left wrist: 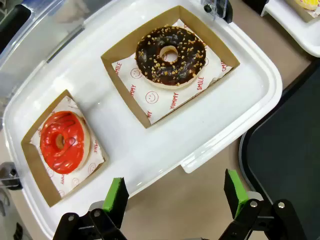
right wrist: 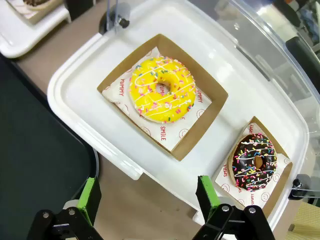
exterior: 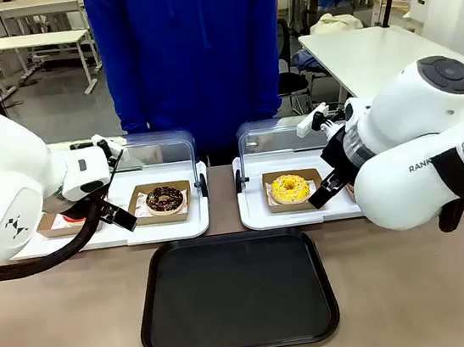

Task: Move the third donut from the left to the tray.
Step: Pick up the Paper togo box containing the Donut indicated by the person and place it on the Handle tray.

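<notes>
Front view: yellow donut (exterior: 289, 187), in a cardboard holder (exterior: 293, 207) on the right-hand white display tray (exterior: 255, 215). The black tray (exterior: 242, 343) lies just nearer, bare.

Left wrist view: left gripper (left wrist: 175, 192), fingers spread wide, empty, near the red donut (left wrist: 63, 141).

Right wrist view: right gripper (right wrist: 148, 195), fingers spread wide, empty, short of the holder.

Handling, judged: light, soft, glaze smears easily. Pinch the holder's stiff side wall, not the ring.

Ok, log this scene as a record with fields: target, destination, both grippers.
target: ring donut with yellow glaze in a brown cardboard holder, on the right white display tray, untouched
destination: large black rectangular plastic tray, nearer the robot than the display trays
left gripper: open, holding nothing, by the left white display tray
right gripper: open, holding nothing, short of the yellow donut
</notes>
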Controlling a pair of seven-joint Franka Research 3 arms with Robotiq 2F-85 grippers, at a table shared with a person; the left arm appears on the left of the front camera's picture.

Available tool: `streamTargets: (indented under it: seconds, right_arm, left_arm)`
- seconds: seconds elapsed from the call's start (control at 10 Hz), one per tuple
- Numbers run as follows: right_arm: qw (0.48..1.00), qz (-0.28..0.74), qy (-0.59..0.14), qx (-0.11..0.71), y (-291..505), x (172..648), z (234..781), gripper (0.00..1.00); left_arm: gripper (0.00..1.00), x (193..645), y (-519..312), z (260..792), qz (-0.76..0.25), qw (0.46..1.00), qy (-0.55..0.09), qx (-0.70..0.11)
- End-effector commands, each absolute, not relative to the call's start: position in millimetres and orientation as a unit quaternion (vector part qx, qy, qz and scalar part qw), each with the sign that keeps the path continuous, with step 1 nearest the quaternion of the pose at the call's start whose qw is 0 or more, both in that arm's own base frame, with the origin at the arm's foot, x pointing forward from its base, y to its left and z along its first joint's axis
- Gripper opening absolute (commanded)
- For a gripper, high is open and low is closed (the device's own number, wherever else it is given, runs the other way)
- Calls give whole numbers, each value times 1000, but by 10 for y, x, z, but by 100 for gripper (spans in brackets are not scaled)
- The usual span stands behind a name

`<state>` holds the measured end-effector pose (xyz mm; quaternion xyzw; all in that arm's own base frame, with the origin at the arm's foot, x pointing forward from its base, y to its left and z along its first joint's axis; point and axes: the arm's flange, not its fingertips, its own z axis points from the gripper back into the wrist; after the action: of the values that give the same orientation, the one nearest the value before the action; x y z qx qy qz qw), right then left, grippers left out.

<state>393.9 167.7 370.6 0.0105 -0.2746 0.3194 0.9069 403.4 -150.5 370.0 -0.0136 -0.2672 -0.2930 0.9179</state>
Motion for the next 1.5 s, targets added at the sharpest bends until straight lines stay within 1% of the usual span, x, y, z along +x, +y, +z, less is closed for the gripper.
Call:
streamTargets:
  seconds: [0.0, 0.9, 1.2, 1.4]
  right_arm:
    - [907, 319, -275, 10, 1677, 3939, 3706, 100]
    - [907, 320, -275, 10, 1678, 3939, 3705, 100]
    - [913, 286, -285, 50, 1333, 3995, 4450, 100]
    - [908, 271, -302, 105, 755, 3881, 4927, 100]
  left_arm:
    - [100, 4034, -1505, 3701, -293, 918, -267, -14]
    - [100, 4034, -1505, 3700, -293, 918, -267, -14]
    - [100, 4203, -1241, 4387, -307, 914, -257, -64]
    - [100, 4353, -759, 4910, -337, 900, -243, -134]
